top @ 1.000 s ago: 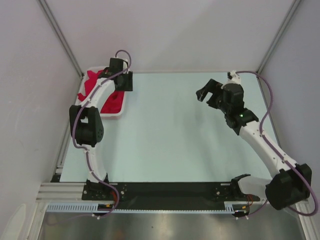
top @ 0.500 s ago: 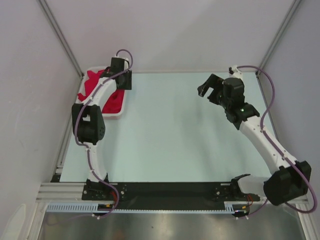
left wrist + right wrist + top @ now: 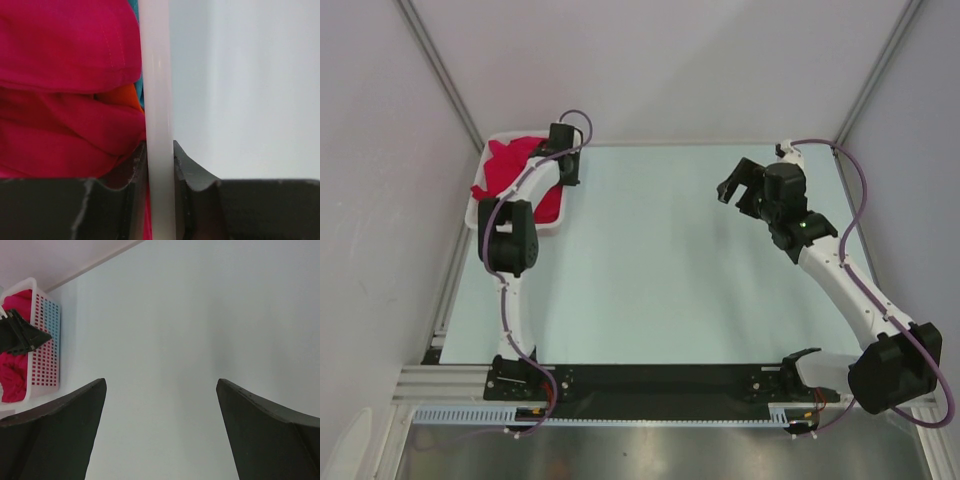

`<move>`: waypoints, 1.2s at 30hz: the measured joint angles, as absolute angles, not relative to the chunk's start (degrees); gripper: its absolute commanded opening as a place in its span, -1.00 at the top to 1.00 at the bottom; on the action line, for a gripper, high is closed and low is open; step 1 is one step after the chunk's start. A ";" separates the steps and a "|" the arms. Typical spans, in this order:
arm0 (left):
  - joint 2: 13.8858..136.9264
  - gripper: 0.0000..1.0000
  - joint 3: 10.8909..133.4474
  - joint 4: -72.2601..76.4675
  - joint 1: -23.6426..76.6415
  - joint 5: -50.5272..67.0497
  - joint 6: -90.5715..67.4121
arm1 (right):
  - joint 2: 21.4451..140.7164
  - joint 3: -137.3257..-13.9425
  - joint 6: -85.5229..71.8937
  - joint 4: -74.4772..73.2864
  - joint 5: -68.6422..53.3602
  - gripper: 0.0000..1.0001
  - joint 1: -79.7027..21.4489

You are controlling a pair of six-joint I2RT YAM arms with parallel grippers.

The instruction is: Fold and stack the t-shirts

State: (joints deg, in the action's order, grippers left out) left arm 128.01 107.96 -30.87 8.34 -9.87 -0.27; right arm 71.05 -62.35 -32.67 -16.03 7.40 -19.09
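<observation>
Left jaws clamp the wall of the white plastic lattice basket [image 3: 157,100], not the crimson cloth t-shirts [image 3: 65,45], so lifting could tip it; right jaws gape empty.

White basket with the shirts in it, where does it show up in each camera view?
Top external: the white basket sits at the upper left, in the far left corner of the table.
Left wrist: only its rim, a white vertical bar up the middle.
Right wrist: at the left edge, lattice wall facing the camera.
Shared landmark: the red t-shirts inside it, seen in all three.
</observation>
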 measured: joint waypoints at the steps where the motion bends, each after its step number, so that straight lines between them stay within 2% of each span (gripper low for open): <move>1: 128.38 0.59 108.57 -30.89 7.99 -10.00 0.21 | 71.02 -62.35 -32.56 -16.05 7.62 -1.00 -19.09; 4: 129.08 0.66 109.43 -30.52 6.39 -9.26 2.09 | 71.02 -62.35 -32.49 -16.05 8.14 -1.00 -19.03; 9: 129.40 0.64 110.06 -30.61 4.10 -7.68 6.02 | 71.05 -62.35 -32.47 -16.32 8.80 -1.00 -18.98; 14: 130.04 0.50 111.31 -30.81 2.42 -5.78 6.13 | 71.05 -62.35 -31.86 -16.49 9.23 -0.99 -18.74; 16: 130.17 0.36 112.03 -31.24 2.11 -5.78 6.09 | 71.05 -62.37 -31.44 -16.82 9.23 -1.00 -18.65; 17: 130.19 0.22 112.46 -31.68 2.04 -5.74 6.02 | 71.05 -62.37 -31.35 -17.15 9.21 -1.00 -18.63; 19: 130.19 -0.18 113.32 -32.73 1.83 -5.08 5.34 | 71.05 -62.48 -31.03 -18.06 8.93 -1.00 -18.63; 21: 129.73 -0.31 113.67 -33.10 1.85 -4.56 4.29 | 71.05 -62.61 -30.70 -18.96 8.51 -0.99 -18.68; 22: 129.19 -0.47 113.67 -33.54 1.85 -4.40 3.84 | 71.05 -62.72 -30.35 -19.38 8.21 -1.00 -18.72; 24: 127.22 -0.58 113.58 -34.57 1.98 -4.34 2.94 | 70.85 -62.74 -29.78 -19.92 7.75 -0.99 -18.98; 27: 120.77 -0.69 112.31 -35.31 2.24 -4.08 1.50 | 69.63 -62.74 -28.58 -21.26 6.66 -0.99 -19.77; 30: 108.55 -0.99 107.94 -34.94 2.52 -2.48 -1.15 | 66.15 -62.24 -27.20 -21.32 5.32 -1.00 -20.69; 36: 75.55 -0.99 89.17 -28.36 2.59 -0.89 -4.80 | 56.62 -55.44 -27.09 -13.93 4.03 -0.99 -20.16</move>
